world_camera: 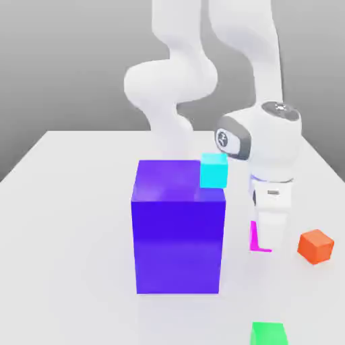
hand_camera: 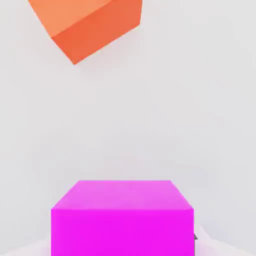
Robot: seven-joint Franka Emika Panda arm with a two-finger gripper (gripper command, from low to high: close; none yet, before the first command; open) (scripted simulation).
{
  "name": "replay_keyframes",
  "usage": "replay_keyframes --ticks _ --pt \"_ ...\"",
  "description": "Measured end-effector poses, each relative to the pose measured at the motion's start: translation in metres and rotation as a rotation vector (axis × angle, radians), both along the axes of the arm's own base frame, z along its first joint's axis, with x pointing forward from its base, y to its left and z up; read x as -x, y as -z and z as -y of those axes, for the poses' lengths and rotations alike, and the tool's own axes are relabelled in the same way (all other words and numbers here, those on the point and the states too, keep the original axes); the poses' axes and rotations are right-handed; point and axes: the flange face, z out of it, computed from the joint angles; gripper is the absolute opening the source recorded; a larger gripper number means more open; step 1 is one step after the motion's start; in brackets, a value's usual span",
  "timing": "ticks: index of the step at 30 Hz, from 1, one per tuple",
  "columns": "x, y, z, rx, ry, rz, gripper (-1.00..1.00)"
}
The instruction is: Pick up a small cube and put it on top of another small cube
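The big blue-purple block (world_camera: 178,229) looks glossy, its top face mirroring the cyan cube (world_camera: 214,170). The magenta cube (hand_camera: 122,218) is smooth, flat and matt, as is the orange cube (hand_camera: 90,25). The table (world_camera: 74,202) is a smooth, pale surface with faint sheen. The arm (world_camera: 266,145) looks like smooth white plastic.

On the white table (world_camera: 74,175), the white gripper (world_camera: 271,232) reaches down over the small magenta-pink cube (world_camera: 255,237), with the small orange cube (world_camera: 315,246) near at its 3 o'clock, the big blue-purple block (world_camera: 178,232) at its 9 o'clock, and a small cyan cube (world_camera: 214,170) touching that block's top corner.
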Motion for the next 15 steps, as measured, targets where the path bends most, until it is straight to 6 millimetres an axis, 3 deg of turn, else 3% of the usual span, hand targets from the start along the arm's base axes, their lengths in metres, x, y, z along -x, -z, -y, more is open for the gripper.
replay_keyframes --ticks 4,6,15 --pt "-0.038 -0.014 -0.013 -0.002 0.059 -0.002 -1.00" --pt "-0.074 -0.019 0.001 -0.002 0.154 -0.003 -1.00" --pt "-0.193 -0.045 0.020 -0.003 0.381 -0.002 -1.00"
